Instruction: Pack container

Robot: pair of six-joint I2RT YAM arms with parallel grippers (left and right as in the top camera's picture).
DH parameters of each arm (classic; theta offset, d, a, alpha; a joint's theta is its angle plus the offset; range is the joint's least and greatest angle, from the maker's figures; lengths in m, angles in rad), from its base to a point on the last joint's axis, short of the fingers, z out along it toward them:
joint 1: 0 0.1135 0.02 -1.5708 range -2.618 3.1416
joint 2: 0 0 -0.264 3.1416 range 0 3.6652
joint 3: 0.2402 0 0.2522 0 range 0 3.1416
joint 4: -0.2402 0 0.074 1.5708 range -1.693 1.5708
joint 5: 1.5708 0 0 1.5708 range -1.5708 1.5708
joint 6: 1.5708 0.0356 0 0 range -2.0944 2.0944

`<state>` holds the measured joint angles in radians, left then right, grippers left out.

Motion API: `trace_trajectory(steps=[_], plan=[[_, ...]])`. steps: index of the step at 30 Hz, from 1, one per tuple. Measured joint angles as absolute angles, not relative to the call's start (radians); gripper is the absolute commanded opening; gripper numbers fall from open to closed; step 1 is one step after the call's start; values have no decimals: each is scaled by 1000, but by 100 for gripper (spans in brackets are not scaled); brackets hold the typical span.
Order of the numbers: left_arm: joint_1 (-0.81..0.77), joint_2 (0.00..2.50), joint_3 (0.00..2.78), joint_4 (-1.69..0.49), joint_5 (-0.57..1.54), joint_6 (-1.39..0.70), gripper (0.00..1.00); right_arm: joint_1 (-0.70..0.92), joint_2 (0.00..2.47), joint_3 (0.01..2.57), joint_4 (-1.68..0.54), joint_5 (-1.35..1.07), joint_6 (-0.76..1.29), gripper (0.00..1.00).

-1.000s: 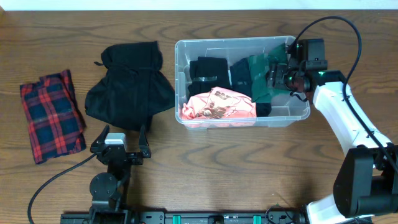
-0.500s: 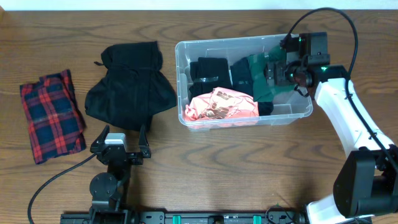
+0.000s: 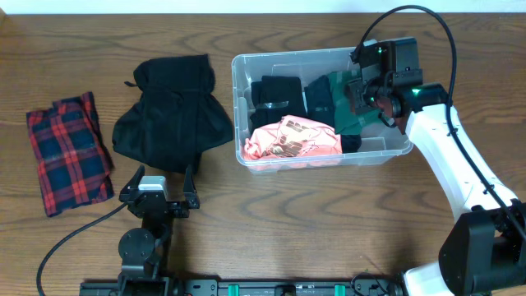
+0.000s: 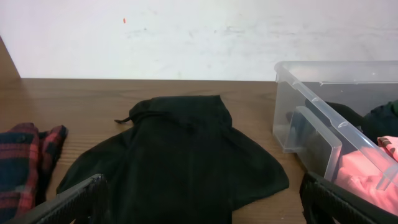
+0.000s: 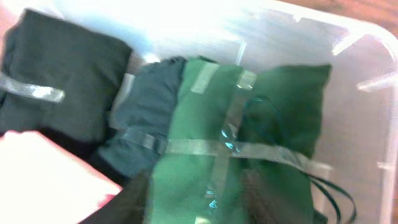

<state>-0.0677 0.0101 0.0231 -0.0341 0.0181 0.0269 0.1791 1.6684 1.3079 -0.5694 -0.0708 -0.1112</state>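
Note:
The clear container (image 3: 320, 56) stands right of centre, holding black folded garments (image 3: 275, 93), a pink garment (image 3: 289, 138) and a taped green garment (image 3: 349, 107). My right gripper (image 3: 362, 97) hovers over the container's right end, just above the green garment (image 5: 249, 124). Its blurred fingers stand apart in the right wrist view, with the green cloth showing between them (image 5: 196, 199). My left gripper (image 3: 164, 174) rests open near the front edge. It faces a black garment (image 4: 180, 155) on the table and holds nothing.
A loose black garment (image 3: 168, 115) lies left of the container. A red and blue plaid cloth (image 3: 67, 152) lies at the far left. The container's near corner (image 4: 311, 93) shows at the right of the left wrist view.
The right gripper has moved left and a little toward the far side, further over the container, and its jaws have narrowed. The left arm has not moved.

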Motion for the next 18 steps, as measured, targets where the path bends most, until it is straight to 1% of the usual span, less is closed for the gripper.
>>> trace_trajectory(steps=[1,9,18], plan=[[-68,10,23,-34,19,27,98,179,1668,1308,-578,-54,-107,25],[-68,10,23,-34,18,27,98,179,1708,1308,-624,6,-112,25],[-68,10,23,-34,18,27,98,180,1876,1310,-628,15,-113,25]])
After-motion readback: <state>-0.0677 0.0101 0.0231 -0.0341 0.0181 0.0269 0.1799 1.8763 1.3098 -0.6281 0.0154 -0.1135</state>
